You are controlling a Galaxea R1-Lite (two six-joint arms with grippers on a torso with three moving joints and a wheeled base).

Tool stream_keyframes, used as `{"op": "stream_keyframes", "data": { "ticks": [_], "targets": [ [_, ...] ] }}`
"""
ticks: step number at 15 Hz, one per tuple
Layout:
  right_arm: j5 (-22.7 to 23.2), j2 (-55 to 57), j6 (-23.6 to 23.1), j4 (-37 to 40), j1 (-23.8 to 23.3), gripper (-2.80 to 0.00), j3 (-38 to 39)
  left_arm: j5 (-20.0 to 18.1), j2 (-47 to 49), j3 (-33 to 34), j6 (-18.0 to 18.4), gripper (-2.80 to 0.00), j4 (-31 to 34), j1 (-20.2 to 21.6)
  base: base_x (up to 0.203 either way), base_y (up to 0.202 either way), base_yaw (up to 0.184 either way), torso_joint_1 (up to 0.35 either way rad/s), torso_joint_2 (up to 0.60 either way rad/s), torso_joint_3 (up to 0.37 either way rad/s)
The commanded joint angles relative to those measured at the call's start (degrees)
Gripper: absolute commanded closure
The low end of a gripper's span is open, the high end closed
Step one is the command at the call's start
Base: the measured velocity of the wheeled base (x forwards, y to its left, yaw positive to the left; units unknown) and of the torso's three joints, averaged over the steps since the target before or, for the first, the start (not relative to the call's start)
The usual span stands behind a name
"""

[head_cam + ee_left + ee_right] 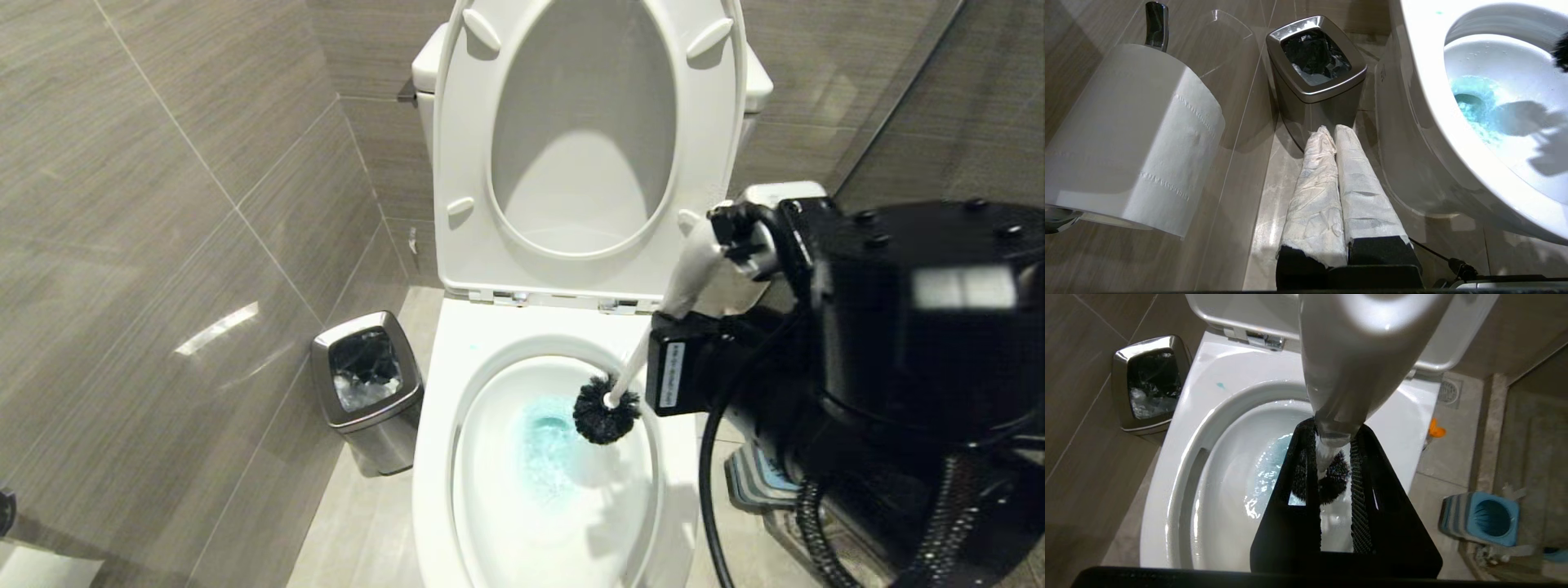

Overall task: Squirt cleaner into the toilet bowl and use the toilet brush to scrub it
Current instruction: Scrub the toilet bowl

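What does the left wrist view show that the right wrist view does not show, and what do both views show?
Only the left wrist view shows the toilet paper roll on its wall holder and the left gripper, shut, its fingers wrapped in white material, pointing toward the bin.

Only the right wrist view shows the right gripper shut on the toilet brush handle, the blue brush holder on the floor, and a floor drain.

Both show the toilet bowl, the turquoise cleaner in its water, and the steel bin beside the toilet.
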State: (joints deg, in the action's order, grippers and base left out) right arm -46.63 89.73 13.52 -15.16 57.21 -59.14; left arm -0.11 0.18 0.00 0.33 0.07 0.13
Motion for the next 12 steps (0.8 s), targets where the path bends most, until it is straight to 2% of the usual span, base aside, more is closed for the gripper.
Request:
{"op": "stream_keyframes", "data": {
  "ticks": [1, 9, 11, 12],
  "targets": [
    [0.7, -3.8, -1.4, 3.3, 0.0, 0.0, -2.8, 0.0, 0.0, 0.0, 0.0, 0.0, 0.0, 0.0, 0.0, 0.0, 0.0, 0.0, 0.0, 0.0],
    [3.1, -2.1, -1.3, 18.9, 0.0, 0.0, -19.3, 0.0, 0.0, 0.0, 0.0, 0.0, 0.0, 0.0, 0.0, 0.0, 0.0, 0.0, 0.0, 0.0],
    [3.3, -0.6, 2.0, 18.8, 0.1, 0.0, -15.4, 0.0, 0.0, 0.0, 0.0, 0.0, 0.0, 0.0, 0.0, 0.0, 0.0, 0.0, 0.0, 0.0],
    [3.4, 1.5, 5.6, 18.4, 0.3, 0.0, -11.3, 0.0, 0.0, 0.0, -0.1, 0.0, 0.0, 0.0, 0.0, 0.0, 0.0, 0.0, 0.0, 0.0]
  ]
}}
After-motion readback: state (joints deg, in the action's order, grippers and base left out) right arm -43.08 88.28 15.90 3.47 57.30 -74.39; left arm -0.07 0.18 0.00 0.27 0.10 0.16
